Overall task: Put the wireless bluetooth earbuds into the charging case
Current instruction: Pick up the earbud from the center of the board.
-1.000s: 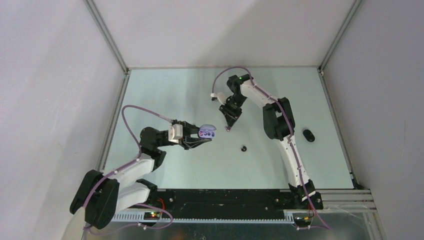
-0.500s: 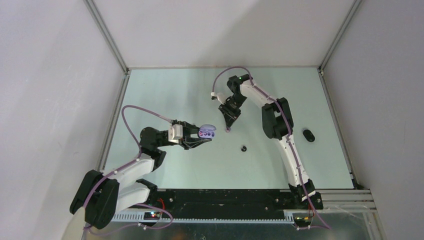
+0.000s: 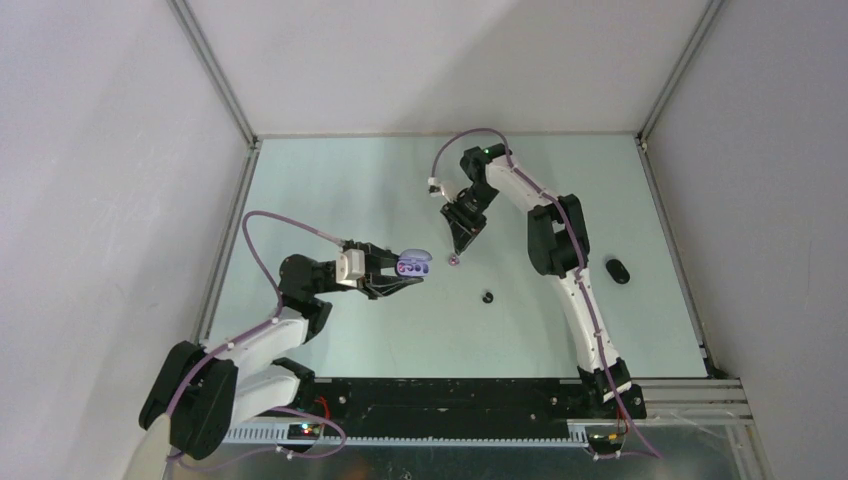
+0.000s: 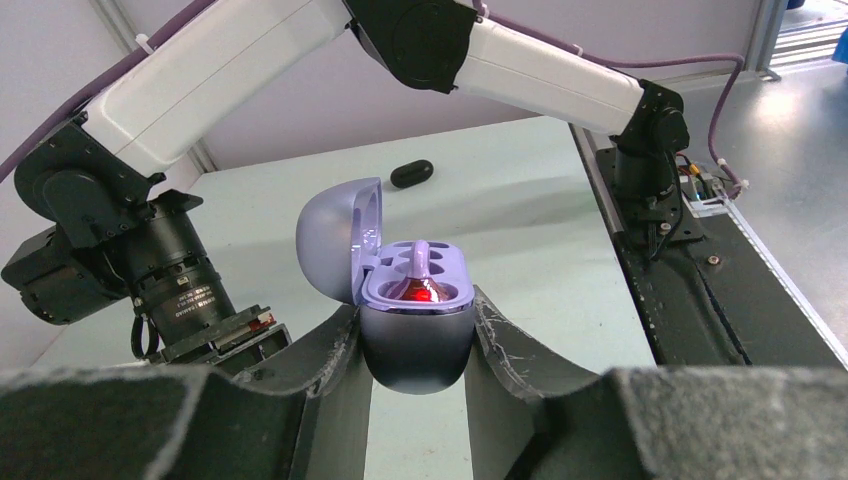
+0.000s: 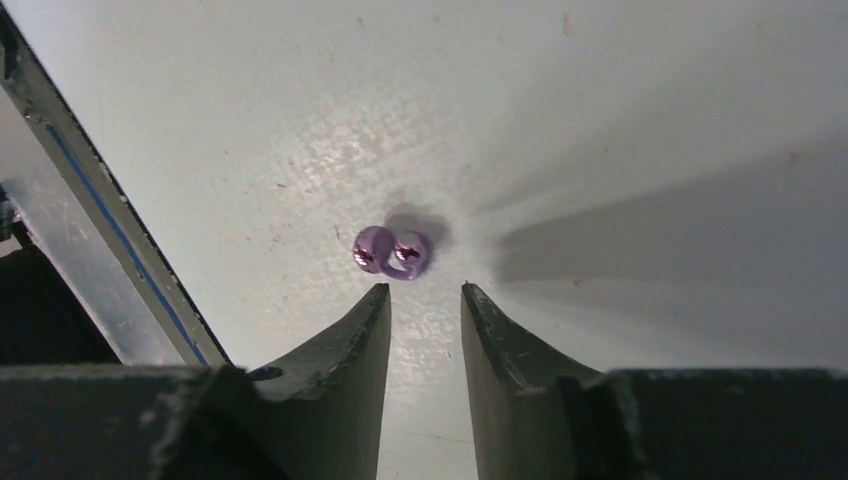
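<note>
Purple charging case [image 4: 414, 350], lid up, sits clamped in the left end effector [image 4: 413, 315]. One purple earbud [image 5: 392, 251] lies near the tabletop's [image 5: 620, 90] centre, just ahead of the right end effector [image 5: 425, 292], which is parted and empty.

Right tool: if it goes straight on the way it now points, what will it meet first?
Probably the purple earbud, lying just beyond the right tool, slightly left of its centre line; depth is unclear.
</note>
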{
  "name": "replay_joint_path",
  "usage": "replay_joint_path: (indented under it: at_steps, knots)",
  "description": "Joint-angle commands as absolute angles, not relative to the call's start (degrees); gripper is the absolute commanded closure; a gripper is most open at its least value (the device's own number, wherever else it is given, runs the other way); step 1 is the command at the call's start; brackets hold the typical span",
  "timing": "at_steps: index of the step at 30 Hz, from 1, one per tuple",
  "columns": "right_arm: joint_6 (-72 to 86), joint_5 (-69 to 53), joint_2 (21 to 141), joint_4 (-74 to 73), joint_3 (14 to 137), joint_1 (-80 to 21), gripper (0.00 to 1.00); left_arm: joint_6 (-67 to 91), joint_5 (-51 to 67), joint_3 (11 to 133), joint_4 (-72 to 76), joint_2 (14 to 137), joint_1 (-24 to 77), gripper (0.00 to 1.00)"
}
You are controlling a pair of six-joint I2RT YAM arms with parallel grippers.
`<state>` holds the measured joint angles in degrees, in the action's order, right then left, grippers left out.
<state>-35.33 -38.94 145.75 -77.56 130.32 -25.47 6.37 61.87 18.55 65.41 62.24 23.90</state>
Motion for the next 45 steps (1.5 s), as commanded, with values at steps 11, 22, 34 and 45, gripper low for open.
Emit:
replay_joint_path:
  at_steps: [11,22,34,45]
  knots:
    - [-8.0,-31.5,129.9,-61.0,106.8,-24.8,0.65,5.7,62.4,18.5,68.2,60.6,23.7,1.0]
    - [-1.1,-37.4,128.4,-53.0,101.2,-27.3,0.68,4.9,62.1,18.6,68.2,60.8,23.6,1.0]
    - [0.9,-38.0,126.3,-46.9,96.4,-28.9,0.74,4.7,62.3,18.8,68.0,61.4,23.6,1.0]
    - [-1.0,-31.3,123.6,-43.6,96.0,-25.4,0.74,4.9,62.4,18.8,68.2,61.7,23.6,1.0]
